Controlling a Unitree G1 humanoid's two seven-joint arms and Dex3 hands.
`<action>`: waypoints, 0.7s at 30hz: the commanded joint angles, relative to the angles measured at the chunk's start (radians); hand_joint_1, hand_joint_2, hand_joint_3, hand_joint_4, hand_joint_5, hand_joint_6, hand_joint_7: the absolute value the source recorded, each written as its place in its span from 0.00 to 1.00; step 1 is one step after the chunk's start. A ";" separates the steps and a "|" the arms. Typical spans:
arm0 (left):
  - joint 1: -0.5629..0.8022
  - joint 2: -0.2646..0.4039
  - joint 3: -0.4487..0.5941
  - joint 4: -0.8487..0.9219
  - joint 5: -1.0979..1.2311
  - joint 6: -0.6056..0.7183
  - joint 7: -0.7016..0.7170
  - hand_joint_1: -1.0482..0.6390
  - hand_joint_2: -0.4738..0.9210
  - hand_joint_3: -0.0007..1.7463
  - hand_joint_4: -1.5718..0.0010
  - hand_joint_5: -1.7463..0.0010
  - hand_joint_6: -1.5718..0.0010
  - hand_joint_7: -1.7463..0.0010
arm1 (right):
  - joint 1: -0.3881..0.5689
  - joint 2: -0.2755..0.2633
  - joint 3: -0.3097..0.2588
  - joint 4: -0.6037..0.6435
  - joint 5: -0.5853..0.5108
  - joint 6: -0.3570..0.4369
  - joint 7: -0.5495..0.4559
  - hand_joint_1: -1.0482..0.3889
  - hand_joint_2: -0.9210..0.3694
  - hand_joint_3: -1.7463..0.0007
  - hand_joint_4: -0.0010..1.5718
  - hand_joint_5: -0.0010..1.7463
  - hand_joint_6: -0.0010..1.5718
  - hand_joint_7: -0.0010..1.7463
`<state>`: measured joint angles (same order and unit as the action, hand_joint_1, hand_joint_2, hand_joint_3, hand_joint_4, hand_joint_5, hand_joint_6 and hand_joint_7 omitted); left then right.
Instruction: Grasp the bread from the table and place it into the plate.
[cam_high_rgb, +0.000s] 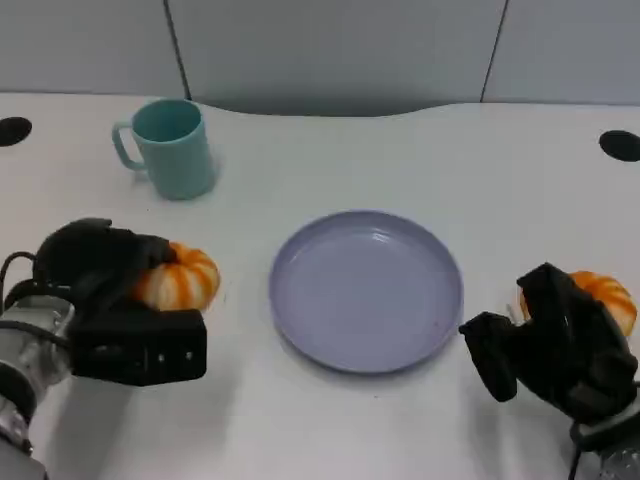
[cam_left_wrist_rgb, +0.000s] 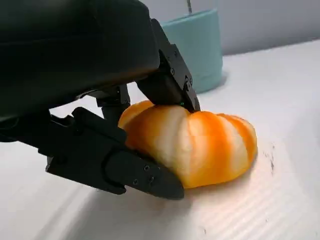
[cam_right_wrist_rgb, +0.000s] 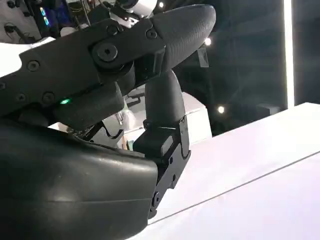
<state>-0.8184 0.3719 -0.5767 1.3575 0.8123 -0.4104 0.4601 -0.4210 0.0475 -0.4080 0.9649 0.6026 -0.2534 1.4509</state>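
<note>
The left hand (cam_high_rgb: 100, 265) closes around the striped bread (cam_high_rgb: 180, 277) left of the plate (cam_high_rgb: 366, 290), apparently securing a grasp for transfer; the right hand (cam_high_rgb: 545, 345) hangs empty, fingers curled, beside a second bread (cam_high_rgb: 605, 297).

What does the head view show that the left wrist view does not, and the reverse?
Head view alone: the plate, a second bread beside the right robot hand, and the cup's handle. Left wrist view alone: close up, a finger of the left robot hand pressing the top of the bread and another low against its side, with the bread resting on the table. Both: that hand, that bread, the cup and the table.
</note>
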 joint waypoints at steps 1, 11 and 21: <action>-0.060 0.043 -0.002 -0.010 0.005 -0.040 0.044 0.48 1.00 0.03 0.68 0.16 0.38 0.76 | -0.025 -0.009 -0.002 0.011 0.007 -0.007 0.006 0.49 0.01 1.00 0.53 1.00 0.42 1.00; -0.162 0.063 0.001 -0.040 0.007 -0.109 0.072 0.45 1.00 0.03 0.63 0.19 0.44 0.72 | -0.038 0.001 -0.010 0.025 0.008 -0.015 -0.006 0.49 0.01 1.00 0.52 1.00 0.41 1.00; -0.203 -0.063 -0.068 -0.075 0.053 -0.267 0.142 0.44 0.99 0.01 0.57 0.33 0.40 0.75 | -0.042 0.003 0.011 0.022 -0.016 -0.037 -0.038 0.47 0.01 1.00 0.53 1.00 0.41 1.00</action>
<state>-1.0036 0.3475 -0.6147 1.2927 0.8392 -0.6539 0.5749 -0.4633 0.0578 -0.4043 1.0008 0.5944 -0.2858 1.4268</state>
